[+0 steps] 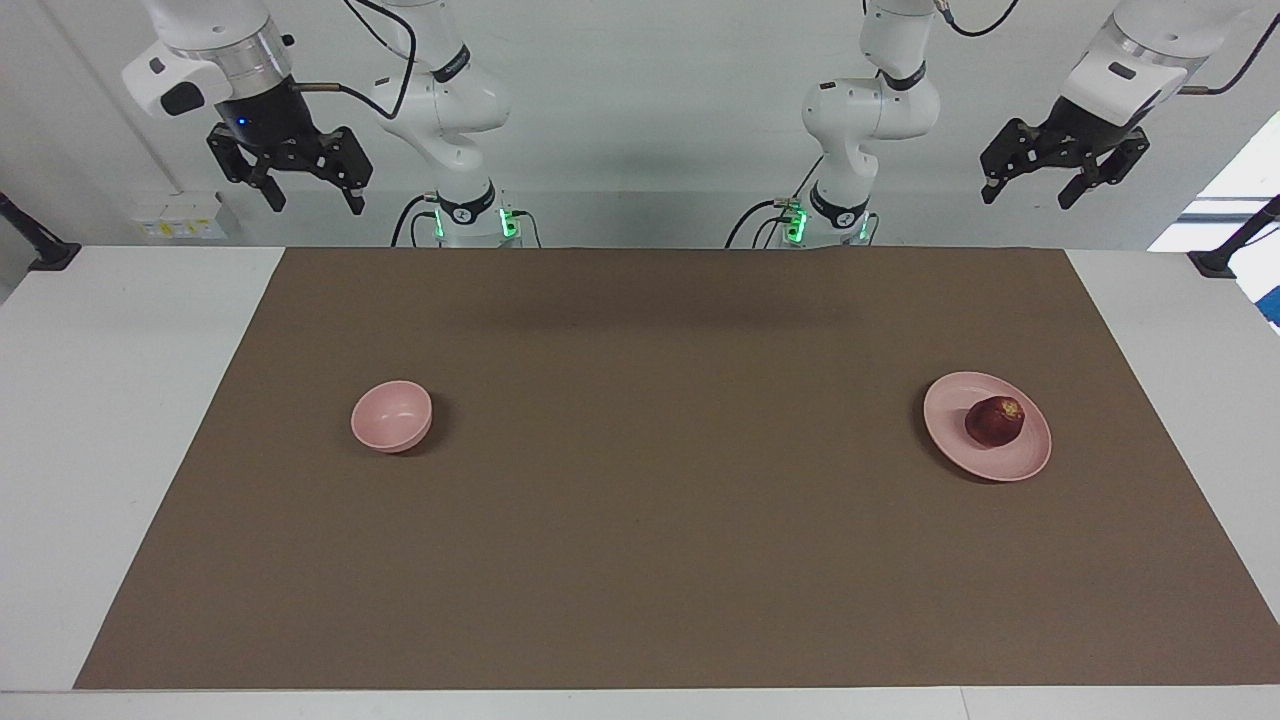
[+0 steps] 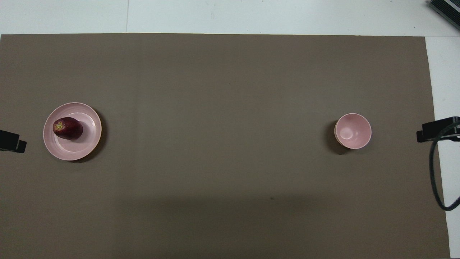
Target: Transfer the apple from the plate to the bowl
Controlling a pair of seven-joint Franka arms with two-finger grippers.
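The dark red apple [image 1: 994, 420] [image 2: 67, 128] lies on the flat pink plate [image 1: 1020, 460] [image 2: 84, 145] toward the left arm's end of the table. The small deep pink bowl [image 1: 391, 415] [image 2: 353, 131] stands empty toward the right arm's end. My left gripper [image 1: 1028, 196] hangs open and empty high above the table, about midway between front and back, near the plate's end. My right gripper [image 1: 313, 198] hangs open and empty at the same height near the bowl's end. Both arms wait, well apart from the objects.
A brown mat [image 1: 640, 560] [image 2: 230, 90] covers most of the white table, and the plate and bowl stand on it. Black stands [image 1: 45, 252] [image 1: 1225, 258] are fixed at the table's two corners nearest the robots.
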